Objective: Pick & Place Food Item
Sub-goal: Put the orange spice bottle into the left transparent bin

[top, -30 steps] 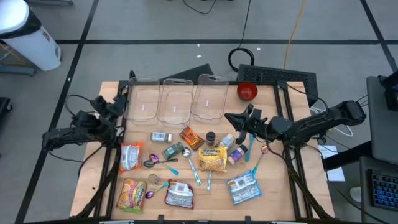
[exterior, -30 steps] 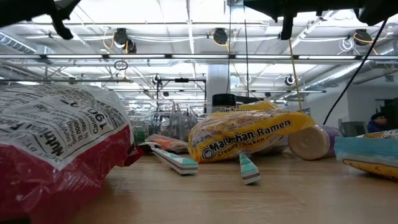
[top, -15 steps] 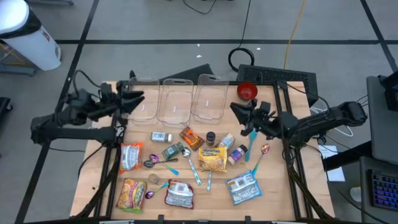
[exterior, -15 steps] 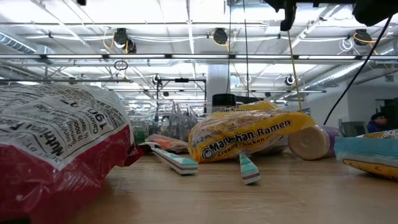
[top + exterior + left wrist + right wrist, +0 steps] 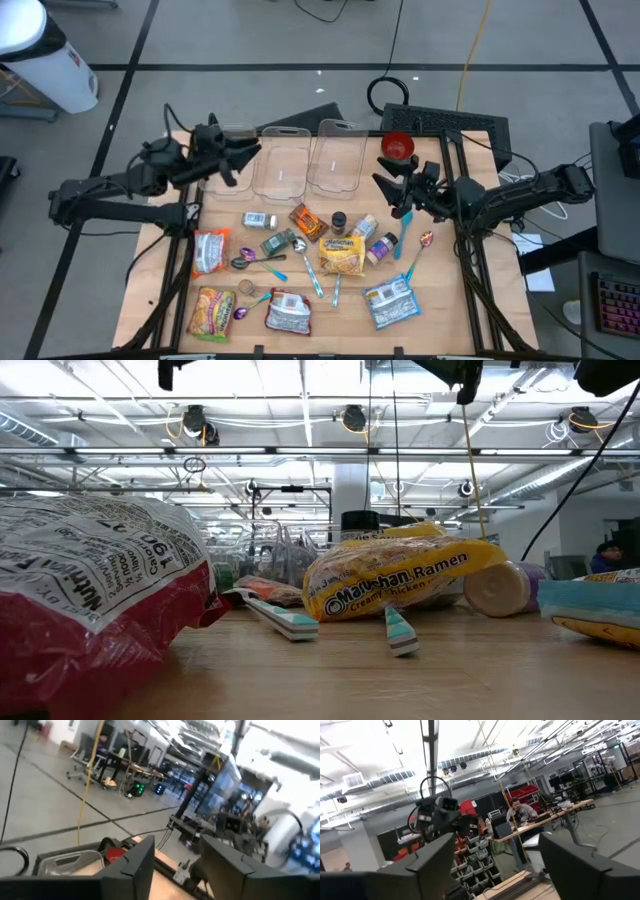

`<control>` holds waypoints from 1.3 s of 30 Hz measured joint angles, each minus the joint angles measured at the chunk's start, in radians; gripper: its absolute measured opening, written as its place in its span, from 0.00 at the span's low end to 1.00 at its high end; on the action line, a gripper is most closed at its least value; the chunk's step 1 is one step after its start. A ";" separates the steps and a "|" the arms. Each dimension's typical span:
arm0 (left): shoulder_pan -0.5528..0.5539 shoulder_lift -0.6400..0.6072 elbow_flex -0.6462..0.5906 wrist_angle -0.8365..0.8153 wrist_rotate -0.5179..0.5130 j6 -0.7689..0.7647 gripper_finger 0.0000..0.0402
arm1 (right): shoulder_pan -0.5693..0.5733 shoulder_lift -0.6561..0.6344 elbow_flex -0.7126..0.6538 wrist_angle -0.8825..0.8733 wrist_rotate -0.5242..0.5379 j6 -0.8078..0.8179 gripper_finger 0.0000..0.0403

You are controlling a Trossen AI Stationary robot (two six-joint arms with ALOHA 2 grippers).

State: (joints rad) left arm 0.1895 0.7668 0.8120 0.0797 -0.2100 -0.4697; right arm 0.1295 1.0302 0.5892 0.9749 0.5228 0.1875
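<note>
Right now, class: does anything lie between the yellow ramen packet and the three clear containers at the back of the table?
Yes. A dark-capped jar and an orange snack packet lie just behind the ramen packet, between it and the clear containers. Lifted over them, nothing visible blocks it.

Grey floor (image 5: 250, 40) crossed by dark tape lines. White bin (image 5: 45, 65) in the far left corner. Black cable coil (image 5: 392, 92) and yellow cable (image 5: 470, 50) on floor behind the table. Ceiling trusses with round lamps (image 5: 355, 418). Person seated at a desk (image 5: 520, 815); red storage bins (image 5: 522, 792) behind.
</note>
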 joint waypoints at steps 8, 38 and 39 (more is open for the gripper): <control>0.084 0.020 0.000 0.046 0.085 -0.086 0.63 | 0.000 0.000 0.000 -0.017 0.000 -0.009 0.77; 0.096 0.103 0.000 0.063 0.159 0.118 0.68 | -0.181 0.334 0.554 -1.235 -0.345 -0.180 0.74; 0.096 0.100 0.000 0.064 0.160 0.118 0.68 | -0.191 0.350 0.556 -1.252 -0.345 -0.181 0.74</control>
State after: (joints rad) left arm 0.2859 0.8672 0.8116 0.1440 -0.0502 -0.3513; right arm -0.0610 1.3801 1.1450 -0.2775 0.1780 0.0067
